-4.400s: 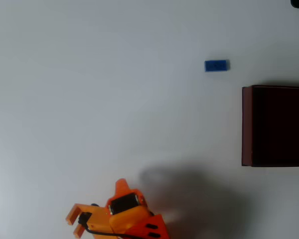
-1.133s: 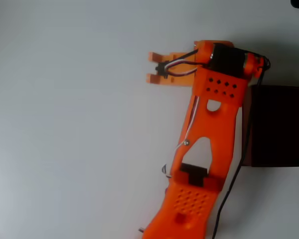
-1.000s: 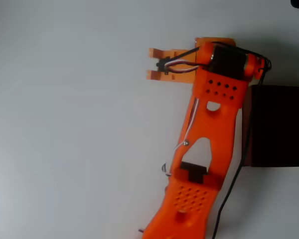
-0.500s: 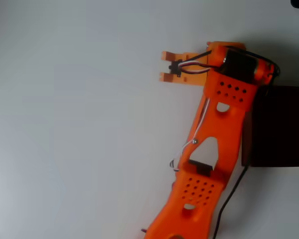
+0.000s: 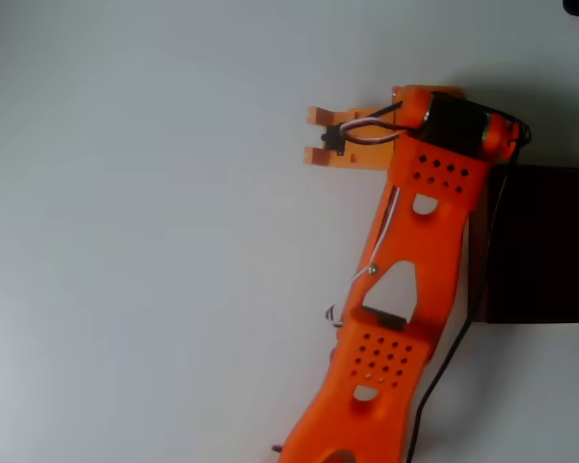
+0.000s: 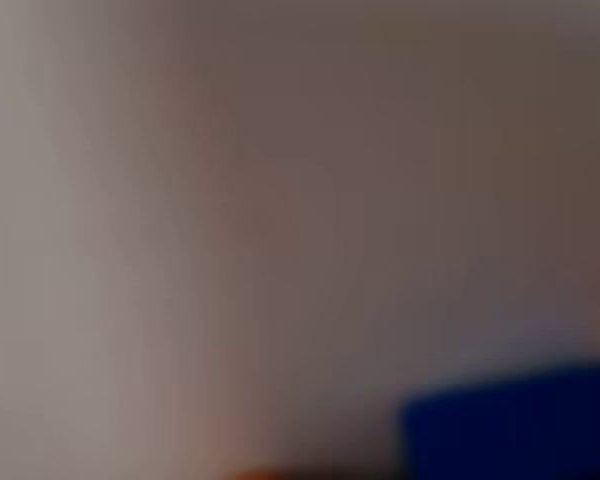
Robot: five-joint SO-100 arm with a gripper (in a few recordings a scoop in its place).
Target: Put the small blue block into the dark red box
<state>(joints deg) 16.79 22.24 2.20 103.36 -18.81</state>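
One orange gripper [image 5: 314,135] shows in the overhead view, its tips pointing down with a narrow gap; whether it grips anything I cannot tell. One small blue block [image 6: 510,425] fills the blurred wrist view's lower right corner. Since half a second ago the arm has shifted slightly. It overlaps the one dark red box [image 5: 545,246] on the white table [image 5: 125,241].

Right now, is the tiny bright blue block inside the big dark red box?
Cannot tell. The wrist view shows a blurred blue block; overhead, the orange arm covers part of the dark red box.
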